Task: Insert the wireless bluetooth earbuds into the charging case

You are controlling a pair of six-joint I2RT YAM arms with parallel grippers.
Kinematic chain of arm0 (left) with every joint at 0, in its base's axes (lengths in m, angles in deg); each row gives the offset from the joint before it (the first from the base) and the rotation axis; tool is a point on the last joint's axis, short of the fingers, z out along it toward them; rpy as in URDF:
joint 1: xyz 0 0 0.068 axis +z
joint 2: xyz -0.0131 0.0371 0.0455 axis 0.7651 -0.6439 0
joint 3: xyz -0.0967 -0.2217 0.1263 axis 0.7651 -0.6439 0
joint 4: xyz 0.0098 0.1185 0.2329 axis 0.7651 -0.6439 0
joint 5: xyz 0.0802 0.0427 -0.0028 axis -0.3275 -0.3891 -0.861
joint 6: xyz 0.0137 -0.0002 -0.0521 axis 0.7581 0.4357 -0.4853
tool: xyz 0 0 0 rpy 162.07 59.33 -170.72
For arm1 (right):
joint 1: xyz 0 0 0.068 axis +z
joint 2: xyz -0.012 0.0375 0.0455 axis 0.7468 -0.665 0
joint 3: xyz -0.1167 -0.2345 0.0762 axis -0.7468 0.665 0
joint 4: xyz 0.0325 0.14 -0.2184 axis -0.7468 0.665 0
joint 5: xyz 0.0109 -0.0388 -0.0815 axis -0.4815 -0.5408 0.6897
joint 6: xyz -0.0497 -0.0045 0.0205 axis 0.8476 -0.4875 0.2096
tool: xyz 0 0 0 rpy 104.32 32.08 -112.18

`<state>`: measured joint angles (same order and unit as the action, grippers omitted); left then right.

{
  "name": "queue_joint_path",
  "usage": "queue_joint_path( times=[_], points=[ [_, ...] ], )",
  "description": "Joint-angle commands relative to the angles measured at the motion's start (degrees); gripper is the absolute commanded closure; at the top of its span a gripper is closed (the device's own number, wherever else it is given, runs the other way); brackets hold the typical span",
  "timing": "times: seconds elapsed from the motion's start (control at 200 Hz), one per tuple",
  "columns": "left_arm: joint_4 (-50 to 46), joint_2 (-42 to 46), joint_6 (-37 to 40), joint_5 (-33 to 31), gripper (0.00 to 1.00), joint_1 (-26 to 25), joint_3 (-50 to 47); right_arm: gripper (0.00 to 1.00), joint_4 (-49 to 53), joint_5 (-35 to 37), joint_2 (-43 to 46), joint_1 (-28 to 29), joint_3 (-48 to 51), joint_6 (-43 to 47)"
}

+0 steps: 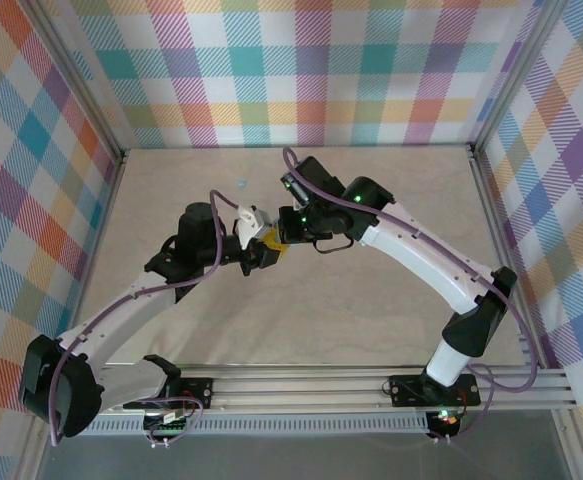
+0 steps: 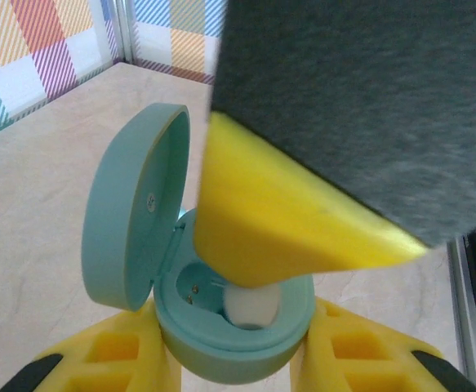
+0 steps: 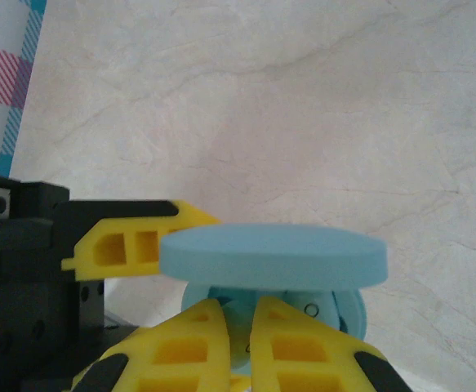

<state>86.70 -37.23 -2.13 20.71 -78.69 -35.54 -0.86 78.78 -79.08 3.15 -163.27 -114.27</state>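
The light-blue charging case is gripped between the yellow fingers of my left gripper, which is shut on its body. Its lid stands open to the left. My right gripper comes down from the upper right into the case mouth, shut on a pale earbud whose lower end sits in the right-hand well. The left well shows bare contacts. In the right wrist view the lid is edge-on above my right gripper. From above, both grippers meet over mid-table.
A tiny pale speck lies on the tabletop behind the grippers; too small to identify. Checked walls and metal posts close the table in, and a rail runs along the near edge.
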Motion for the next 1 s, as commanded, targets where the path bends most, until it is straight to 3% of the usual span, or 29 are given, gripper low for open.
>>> queue_joint_path(
  times=[0.0, 0.995],
  points=[
    [3.6, 2.8, -0.6, 2.2, 0.8, -1.0, 0.5, 0.89, 1.7, 1.8, -0.9, 0.1, 0.0, 1.1],
    [3.7, 2.9, -0.5, 0.5, 0.8, -1.3, 0.3, 0.89, 10.8, -1.1, -3.8, 2.4, -6.9, 2.7]
  ],
)
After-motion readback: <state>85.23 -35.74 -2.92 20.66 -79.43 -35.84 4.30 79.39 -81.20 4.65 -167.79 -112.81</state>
